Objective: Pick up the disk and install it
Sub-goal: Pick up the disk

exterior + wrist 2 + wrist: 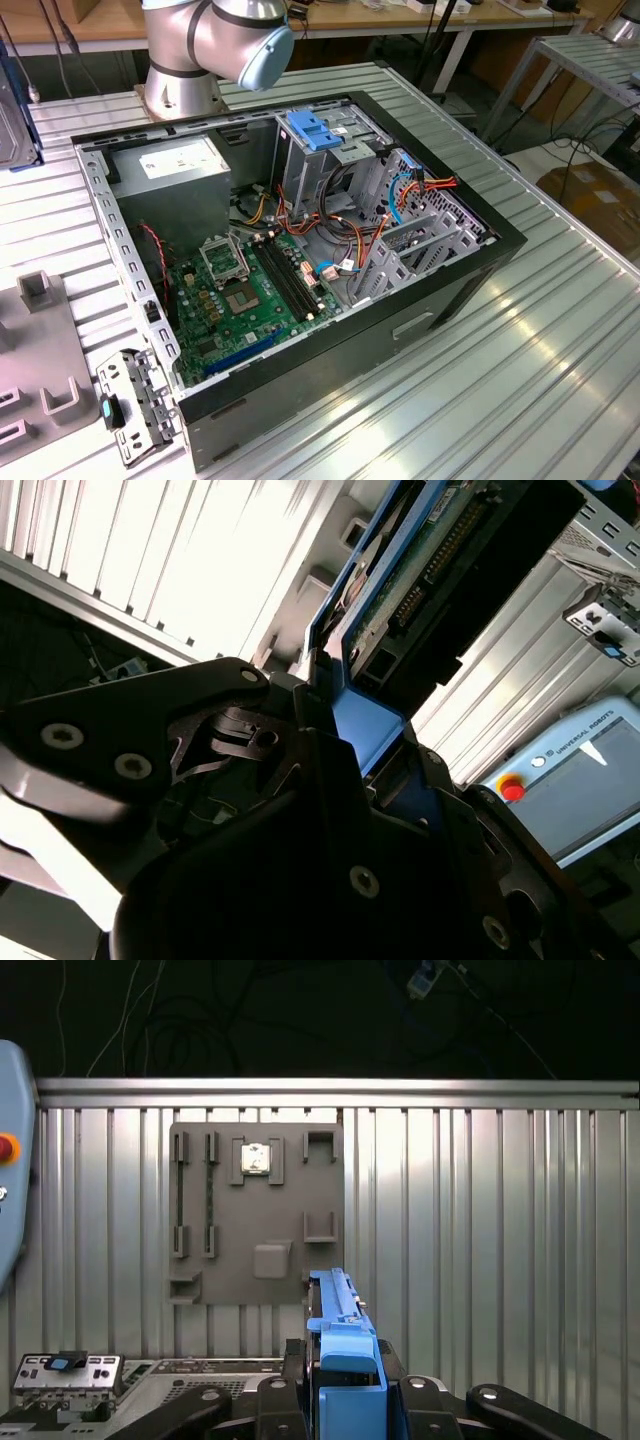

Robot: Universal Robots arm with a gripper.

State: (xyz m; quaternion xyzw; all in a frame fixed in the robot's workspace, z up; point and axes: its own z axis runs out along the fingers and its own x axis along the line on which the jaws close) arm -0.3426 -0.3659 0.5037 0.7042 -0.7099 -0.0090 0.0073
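In both wrist views the disk (341,1345) stands edge-on between my fingers, its blue plastic rail towards the first wrist camera. The second wrist view shows the disk (415,575) from the underside, with a green circuit board, a row of connector pins and a blue rail along its side. My gripper (345,1388) is shut on the disk's upper end, its black fingers (300,745) pressed against the blue rail. I hold the disk in the air above the ribbed metal table (500,1220), off to the side of the open computer case (440,300).
The case lies open with its motherboard (245,290), a grey power-supply box (175,165), a metal cage topped by a blue bracket (313,130) and loose cables. A grey fixture plate (255,1210) and a small metal panel (135,405) lie on the table. A teach pendant (580,780) stands nearby.
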